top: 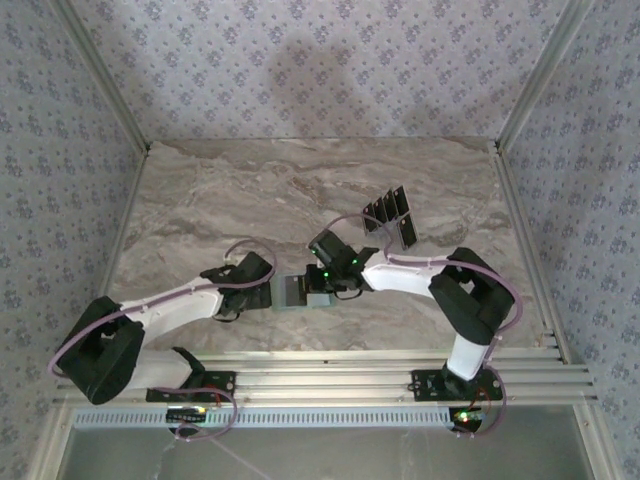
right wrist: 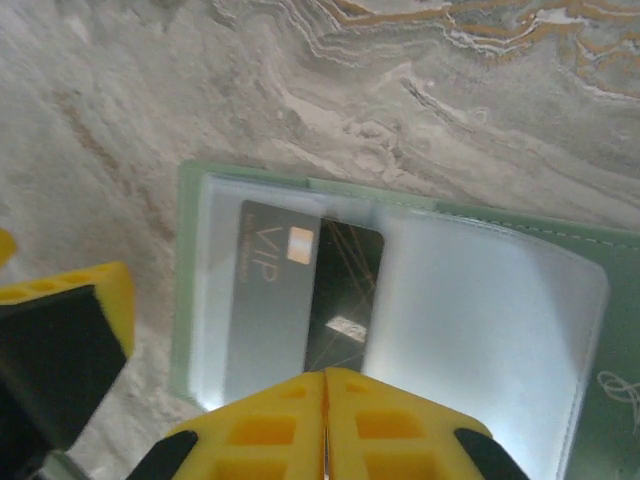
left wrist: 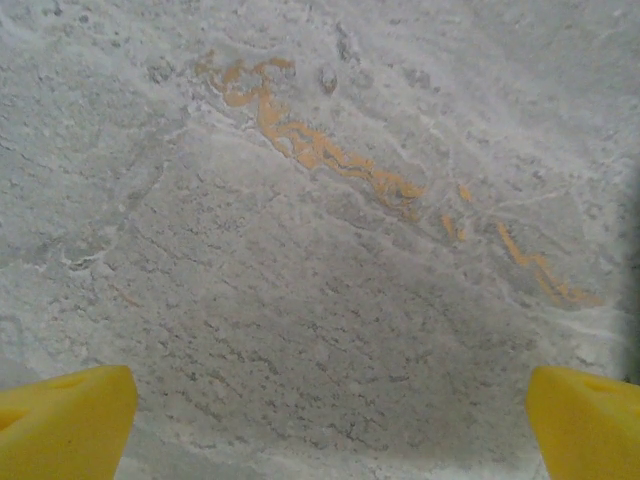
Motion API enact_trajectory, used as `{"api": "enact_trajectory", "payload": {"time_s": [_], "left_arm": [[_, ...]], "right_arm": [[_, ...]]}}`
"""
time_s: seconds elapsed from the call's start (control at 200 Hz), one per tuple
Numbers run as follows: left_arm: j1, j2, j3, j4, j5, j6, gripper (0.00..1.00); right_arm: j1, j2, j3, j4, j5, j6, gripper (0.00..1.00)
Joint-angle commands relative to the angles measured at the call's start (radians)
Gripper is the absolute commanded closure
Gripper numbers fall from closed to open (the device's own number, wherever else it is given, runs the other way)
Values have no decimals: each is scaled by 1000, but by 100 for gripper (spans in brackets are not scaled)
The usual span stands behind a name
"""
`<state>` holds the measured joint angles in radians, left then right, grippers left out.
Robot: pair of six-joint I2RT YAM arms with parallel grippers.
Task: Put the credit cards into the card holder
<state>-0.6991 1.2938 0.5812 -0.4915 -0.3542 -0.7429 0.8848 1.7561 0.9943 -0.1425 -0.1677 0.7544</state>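
Mid-frame on the veined marble table (right wrist: 120, 120), the matte sage-green card holder (right wrist: 480, 300) lies open, a glossy dark credit card (right wrist: 300, 300) in its clear sleeve. The right gripper (right wrist: 325, 425) has its ribbed yellow fingers pressed together; the left gripper (left wrist: 320, 420) has its fingers spread wide.

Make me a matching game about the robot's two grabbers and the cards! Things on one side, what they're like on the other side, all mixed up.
Things:
1. left gripper
2. right gripper
3. VIP card
4. loose cards

What they're like:
A. standing in a row in a small rack on the table, right of centre
B. fingers wide apart
C. partly under the clear plastic of the card holder
D. fingers pressed together

Pairs: 1-B, 2-D, 3-C, 4-A
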Motion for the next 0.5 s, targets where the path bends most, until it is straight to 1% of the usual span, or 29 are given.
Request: {"api": "enact_trajectory", "payload": {"time_s": [0.0, 0.495], "left_arm": [[8, 21, 0, 13, 14, -2, 0], [8, 100, -3, 73, 58, -3, 0]], "right_arm": [[9, 42, 45, -88, 36, -36, 92], [33, 139, 133, -88, 5, -31, 93]]}}
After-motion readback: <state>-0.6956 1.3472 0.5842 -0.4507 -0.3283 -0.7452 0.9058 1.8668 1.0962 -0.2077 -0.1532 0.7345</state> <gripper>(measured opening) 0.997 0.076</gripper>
